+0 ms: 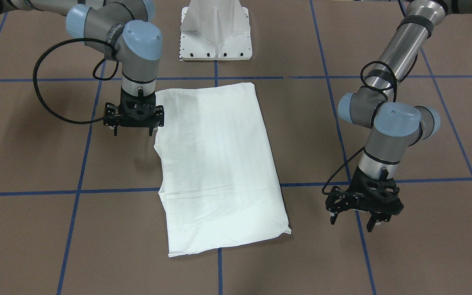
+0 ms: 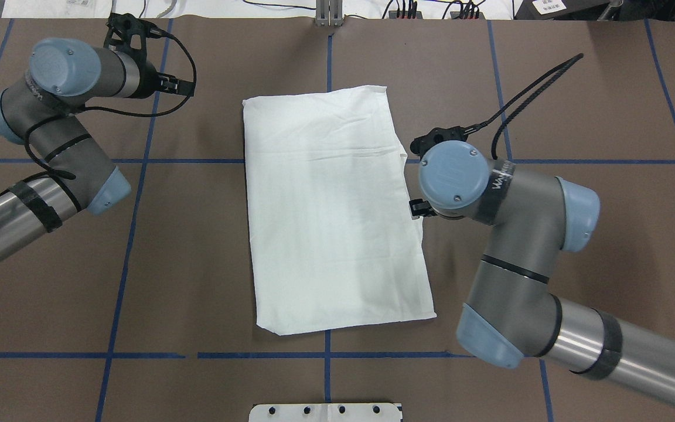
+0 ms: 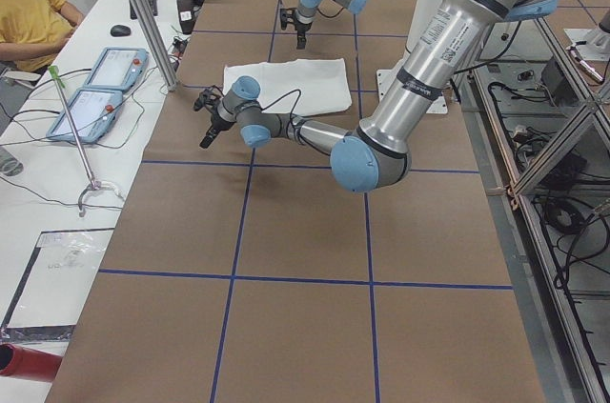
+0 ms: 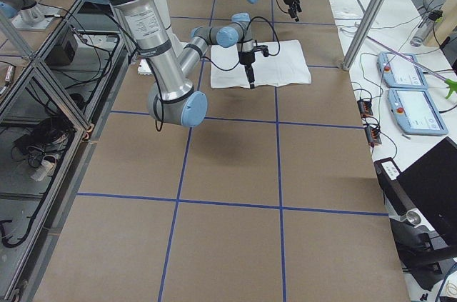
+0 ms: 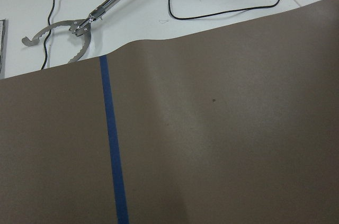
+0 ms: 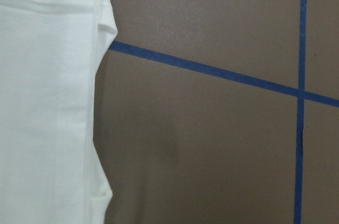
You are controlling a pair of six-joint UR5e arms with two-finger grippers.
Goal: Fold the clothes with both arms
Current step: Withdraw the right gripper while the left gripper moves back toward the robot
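Observation:
The clothes are one white shirt (image 1: pixel 219 164) (image 2: pixel 334 205), folded into a long rectangle and lying flat in the middle of the brown table. No collar, label or print shows. My right gripper (image 1: pixel 133 133) hangs open and empty just above the table, close beside the shirt's long edge near its robot-side end. In the right wrist view that shirt edge (image 6: pixel 47 102) fills the left side. My left gripper (image 1: pixel 351 223) is open and empty too, well off the shirt's other long side, near the operators' end. The left wrist view holds table and tape, with the grabber tool, a pendant and cables beyond the edge.
The white pedestal base (image 1: pixel 215 32) stands at the robot's side of the table. Blue tape lines (image 1: pixel 219 190) grid the brown surface. Beyond the far edge lie a metal grabber tool (image 5: pixel 69 28), two pendants (image 3: pixel 95 89) and cables; a person in yellow (image 3: pixel 29 12) sits there.

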